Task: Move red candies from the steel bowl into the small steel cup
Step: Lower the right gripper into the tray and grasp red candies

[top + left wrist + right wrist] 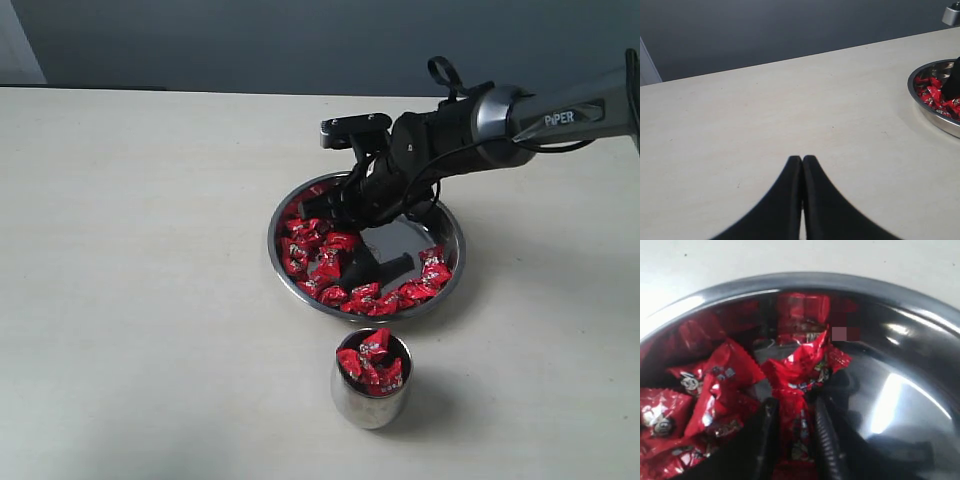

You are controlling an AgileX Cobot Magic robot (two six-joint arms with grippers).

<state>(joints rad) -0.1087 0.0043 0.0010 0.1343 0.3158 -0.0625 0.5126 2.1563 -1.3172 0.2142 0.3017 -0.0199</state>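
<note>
The steel bowl (455, 240) lies mid-table with red candies (320, 240) heaped along its left and front sides. My right gripper (345, 212) reaches down into the bowl's left half. In the right wrist view its fingers (794, 402) are closed against both sides of one red candy (799, 425), with more candies (715, 385) beside it and the bowl's rim (840, 282) beyond. The small steel cup (370, 405) stands upright in front of the bowl, holding several red candies (372, 362). My left gripper (802, 158) is shut and empty over bare table, with the bowl (940, 120) off to one side.
The right arm (520, 115) stretches in from the right edge above the bowl's far rim. The bowl's right half (410, 245) is only partly bare shiny steel. A pale tabletop (150, 250) spreads out to the left, and a dark wall runs behind it.
</note>
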